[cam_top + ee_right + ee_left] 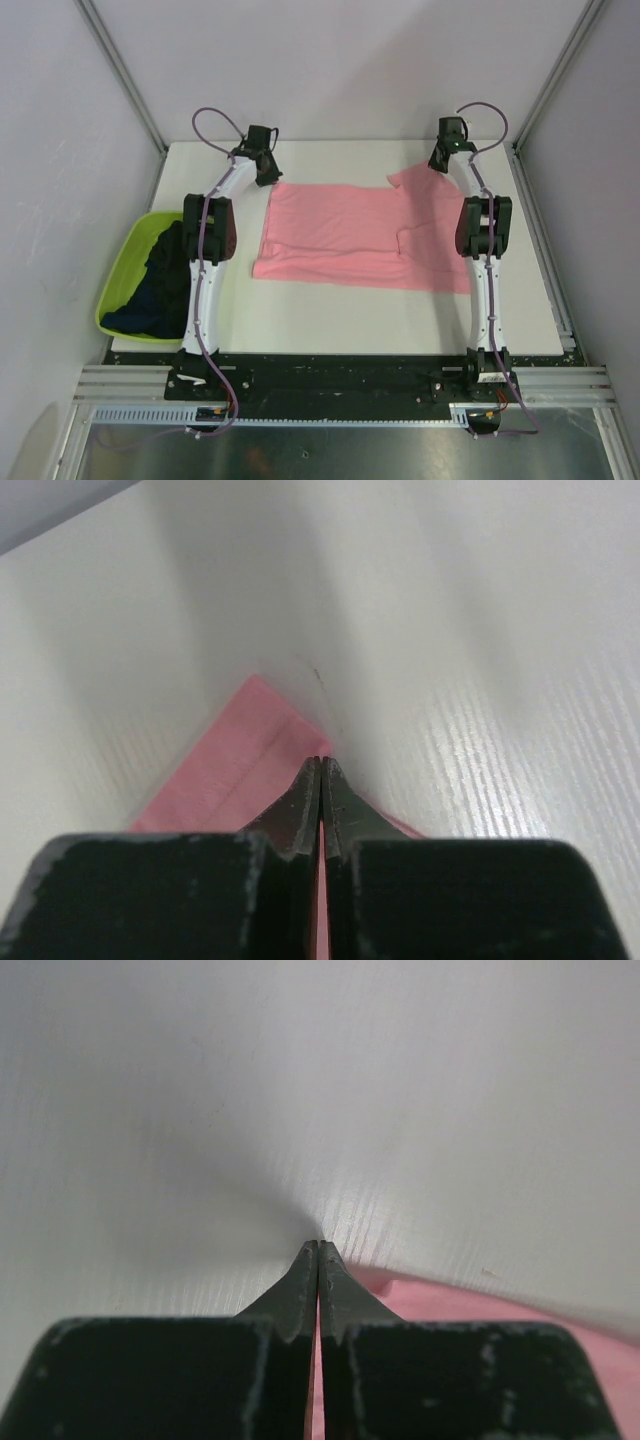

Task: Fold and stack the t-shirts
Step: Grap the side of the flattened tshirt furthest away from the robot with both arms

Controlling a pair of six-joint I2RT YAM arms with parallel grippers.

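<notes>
A salmon-pink t-shirt (350, 235) lies spread flat on the white table (330, 315). My left gripper (270, 178) is at the shirt's far left corner. In the left wrist view its jaws (320, 1245) are shut with pink cloth (450, 1300) pinched between them. My right gripper (438, 165) is at the shirt's far right corner, by the sleeve. In the right wrist view its jaws (320, 760) are shut with pink cloth (230, 770) between them. Dark navy t-shirts (165, 280) lie bunched in a tub at the left.
A lime-green plastic tub (125, 270) sits at the table's left edge beside the left arm. Metal frame posts and grey walls close in the table at the back and sides. A rail runs along the table's near edge.
</notes>
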